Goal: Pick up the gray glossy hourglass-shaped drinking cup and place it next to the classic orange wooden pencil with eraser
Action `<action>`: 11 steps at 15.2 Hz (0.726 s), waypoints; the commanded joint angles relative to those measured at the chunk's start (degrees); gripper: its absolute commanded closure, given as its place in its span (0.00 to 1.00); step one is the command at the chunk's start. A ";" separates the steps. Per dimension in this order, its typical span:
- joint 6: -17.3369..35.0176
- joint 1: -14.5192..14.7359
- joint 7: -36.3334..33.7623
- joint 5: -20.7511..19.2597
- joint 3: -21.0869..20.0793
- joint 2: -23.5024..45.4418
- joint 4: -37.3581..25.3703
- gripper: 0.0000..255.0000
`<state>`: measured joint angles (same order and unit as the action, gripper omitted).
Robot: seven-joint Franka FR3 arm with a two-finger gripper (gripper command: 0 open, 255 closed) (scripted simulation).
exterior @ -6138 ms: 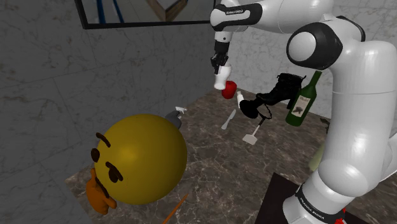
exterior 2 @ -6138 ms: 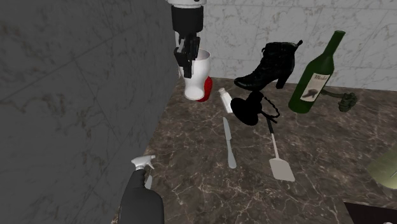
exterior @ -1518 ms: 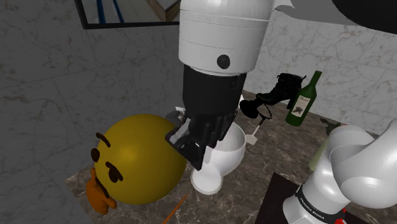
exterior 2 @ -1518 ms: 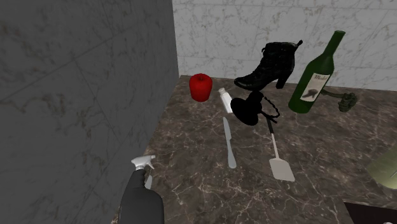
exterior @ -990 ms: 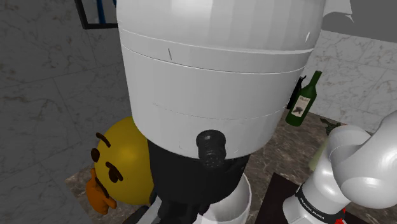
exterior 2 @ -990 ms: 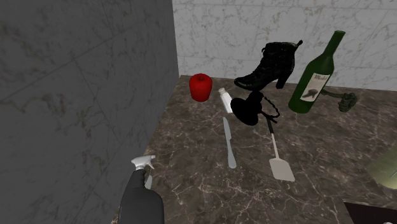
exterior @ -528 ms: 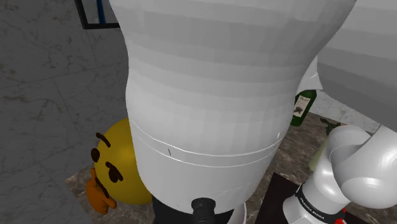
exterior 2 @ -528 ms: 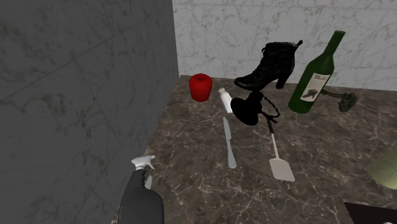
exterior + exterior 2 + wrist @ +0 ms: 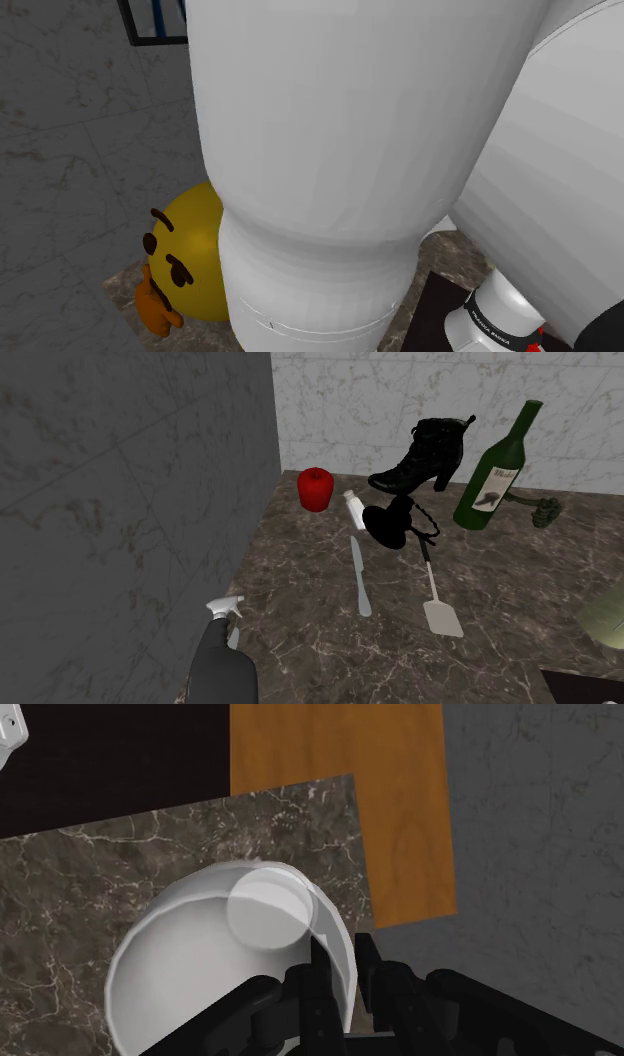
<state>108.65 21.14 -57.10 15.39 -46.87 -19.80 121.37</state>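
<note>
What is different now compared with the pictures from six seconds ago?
The arm swung toward the shoulder camera, carrying the white cup away from the red object by the wall; the gripper still clasps its rim. The boot, bottle, knife and spatula stayed put.

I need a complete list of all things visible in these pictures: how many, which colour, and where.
cup: one, white, by the counter's corner, wall between the fingers
counter: one, dark marble, against grey walls
red round thing: one, red, back corner of the counter
boot: one, black, at the back
bottle: one, green, beside the boot
knife: one, grey, mid-counter
spatula: one, pale, beside the knife
spray bottle: one, black with white nozzle, near edge
ball: one, yellow with a face, shoulder view's left
arm: one, white
fingers: two, black, shut on the cup
</note>
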 commanded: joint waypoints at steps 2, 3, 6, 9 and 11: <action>2.26 -0.01 -0.12 0.00 -0.62 0.45 1.79 1.00; 3.05 -0.02 -0.16 -0.01 -0.84 0.63 2.42 1.00; 5.45 -0.10 -0.33 -0.10 -1.55 1.29 4.23 1.00; 7.89 -0.24 -0.59 -0.31 -2.32 2.11 5.95 1.00; 9.54 -0.38 -0.82 -0.52 -2.88 2.76 7.04 1.00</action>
<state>117.31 20.88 -57.79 15.06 -49.45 -17.45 127.93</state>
